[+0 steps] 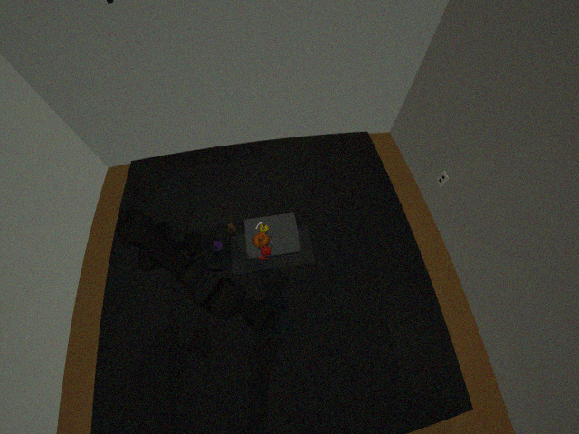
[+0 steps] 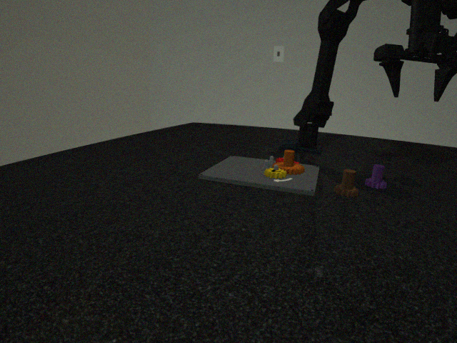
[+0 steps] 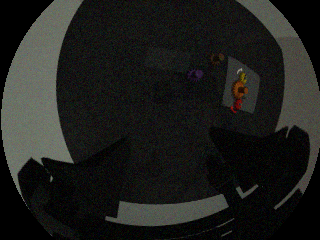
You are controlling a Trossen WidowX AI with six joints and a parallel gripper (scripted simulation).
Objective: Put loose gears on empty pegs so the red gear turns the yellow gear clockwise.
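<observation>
Orange gear (image 1: 261, 240) (image 2: 290, 168) (image 3: 239, 90) on board (image 1: 285, 233) (image 2: 235, 168) (image 3: 250, 100), betw. red gear (image 1: 266, 250) (image 2: 280, 159) (image 3: 237, 105) & yellow gear (image 1: 263, 228) (image 2: 275, 172) (image 3: 243, 77), prob. as 1 idler for same-direction turn; fingers (image 2: 416, 98) wide, empty, well apart from board.

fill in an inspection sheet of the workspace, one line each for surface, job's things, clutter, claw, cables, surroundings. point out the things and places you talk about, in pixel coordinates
surface: dark, speckled table top (image 1: 327, 350) (image 2: 184, 258)
job's things: orange gear (image 1: 261, 240) (image 2: 289, 158) (image 3: 240, 90) on grey board (image 1: 285, 233) (image 2: 232, 169) (image 3: 250, 82), between red gear (image 1: 266, 250) and yellow gear (image 1: 263, 228) (image 2: 275, 173); brown gear (image 1: 231, 228) (image 2: 348, 182) and purple gear (image 1: 217, 245) (image 2: 377, 177) (image 3: 195, 75) upright off the board
clutter: nothing seen
claw (image 2: 416, 98): open, holding nothing, raised above the table
cables: nothing seen
surroundings: plain walls, pale wall plate (image 1: 442, 178) (image 2: 278, 53)
</observation>
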